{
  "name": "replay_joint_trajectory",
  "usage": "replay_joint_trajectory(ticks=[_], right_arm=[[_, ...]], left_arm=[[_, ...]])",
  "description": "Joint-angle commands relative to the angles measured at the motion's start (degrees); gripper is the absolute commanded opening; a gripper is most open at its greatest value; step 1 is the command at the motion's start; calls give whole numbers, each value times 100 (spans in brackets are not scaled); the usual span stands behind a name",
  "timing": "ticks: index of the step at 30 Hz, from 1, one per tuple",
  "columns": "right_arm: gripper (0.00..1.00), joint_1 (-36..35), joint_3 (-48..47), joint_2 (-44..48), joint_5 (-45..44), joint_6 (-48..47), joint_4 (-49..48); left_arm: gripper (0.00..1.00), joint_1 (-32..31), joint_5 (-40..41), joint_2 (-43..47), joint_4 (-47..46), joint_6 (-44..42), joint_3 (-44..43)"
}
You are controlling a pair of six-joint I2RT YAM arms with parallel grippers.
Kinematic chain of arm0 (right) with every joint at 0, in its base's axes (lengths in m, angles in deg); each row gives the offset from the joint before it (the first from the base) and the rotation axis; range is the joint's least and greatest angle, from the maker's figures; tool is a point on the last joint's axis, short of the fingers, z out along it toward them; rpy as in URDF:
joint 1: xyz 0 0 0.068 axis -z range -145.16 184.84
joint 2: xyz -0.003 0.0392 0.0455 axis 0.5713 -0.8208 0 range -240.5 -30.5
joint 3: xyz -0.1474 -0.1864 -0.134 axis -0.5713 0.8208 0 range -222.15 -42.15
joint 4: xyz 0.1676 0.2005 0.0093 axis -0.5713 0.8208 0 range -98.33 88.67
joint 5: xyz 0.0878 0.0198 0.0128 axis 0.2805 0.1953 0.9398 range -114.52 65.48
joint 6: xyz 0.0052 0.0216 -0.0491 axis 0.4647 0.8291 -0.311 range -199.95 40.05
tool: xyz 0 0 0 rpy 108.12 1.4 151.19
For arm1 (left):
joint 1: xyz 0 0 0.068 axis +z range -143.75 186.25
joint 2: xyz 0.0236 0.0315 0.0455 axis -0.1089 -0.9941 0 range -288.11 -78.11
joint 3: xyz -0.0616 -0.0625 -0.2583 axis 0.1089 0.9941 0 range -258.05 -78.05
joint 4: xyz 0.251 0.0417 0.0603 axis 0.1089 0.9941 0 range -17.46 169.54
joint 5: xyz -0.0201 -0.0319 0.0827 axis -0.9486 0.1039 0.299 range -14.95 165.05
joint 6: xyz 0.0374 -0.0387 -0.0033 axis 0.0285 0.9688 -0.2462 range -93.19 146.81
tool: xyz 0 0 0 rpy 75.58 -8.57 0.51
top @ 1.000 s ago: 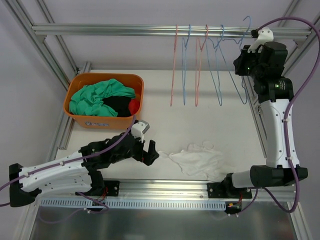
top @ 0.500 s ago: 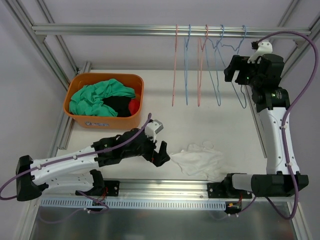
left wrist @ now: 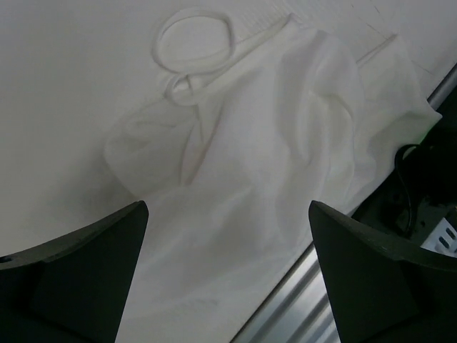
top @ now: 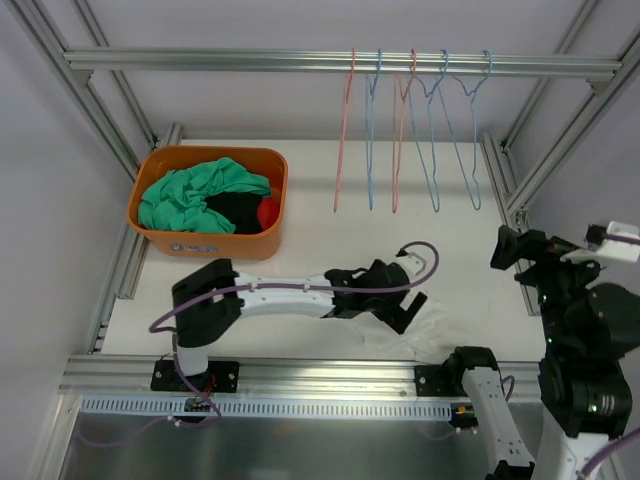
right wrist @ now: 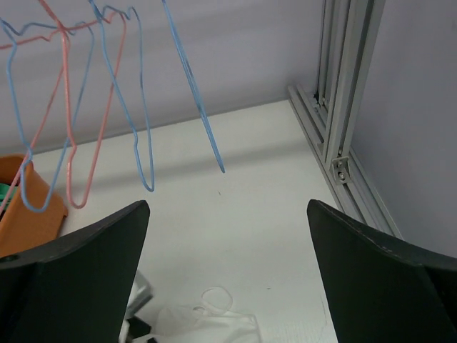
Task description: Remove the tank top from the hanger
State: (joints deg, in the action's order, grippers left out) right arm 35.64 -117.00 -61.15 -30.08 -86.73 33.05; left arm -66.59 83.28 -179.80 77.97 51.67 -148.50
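White top (top: 400,343), overhead: lies on table (top: 320,230), off hangers (top: 398,150), beneath left claw (top: 408,312).
Left wrist: left claw wide, empty; a careless pass may shove cloth onto rail (left wrist: 285,314).
Right wrist: right claw (right wrist: 227,207) wide, empty; may snag hangers.

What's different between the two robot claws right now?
The left gripper hangs low, directly over the white tank top lying crumpled on the table; the right gripper is raised at the right side, away from it. The left gripper looks down at cloth; the right gripper faces the bare wire hangers. Both are open and hold nothing.
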Motion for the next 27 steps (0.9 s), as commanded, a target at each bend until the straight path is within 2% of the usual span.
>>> replay_joint_trajectory(ticks=[1,5,9,11,12,14,15,17,20,21,23,24,27], right_arm=[[100,26,-73,270,160,90,527],[99,26,-486,472,485,-173,1098],[99,26,-680,648,846,-314,1214],[99,17,-715,710,951,-332,1231],[100,26,-715,745,960,-341,1223],[99,26,-715,798,961,-323,1205],[99,17,-707,815,952,-332,1196],[99,26,-689,842,952,-323,1170],[99,17,-628,886,925,-297,1091],[99,26,-540,903,925,-280,1056],[99,17,-443,964,934,-218,933],[99,17,-356,974,943,-200,915],[99,17,-241,1000,943,-148,801]], left_arm=[[99,-195,293,-816,-121,-359,-784],[99,-476,460,-1694,150,-403,-1556],[99,-863,1265,-2704,853,-623,-2269],[73,-969,1505,-2856,1249,-579,-2428],[52,-1013,1584,-2778,1302,-535,-2377],[5,-1013,1971,-2480,1390,-272,-1984],[0,-1013,2137,-2087,1408,-228,-1824],[0,-1013,2629,-1602,1617,-79,-1386],[0,-1013,3210,-294,1794,54,-778],[0,-1013,3342,415,1908,71,-664],[0,-969,3701,1104,2040,133,-427],[0,-934,3817,1734,2197,176,-382],[0,-522,3853,2755,2706,474,-320]])
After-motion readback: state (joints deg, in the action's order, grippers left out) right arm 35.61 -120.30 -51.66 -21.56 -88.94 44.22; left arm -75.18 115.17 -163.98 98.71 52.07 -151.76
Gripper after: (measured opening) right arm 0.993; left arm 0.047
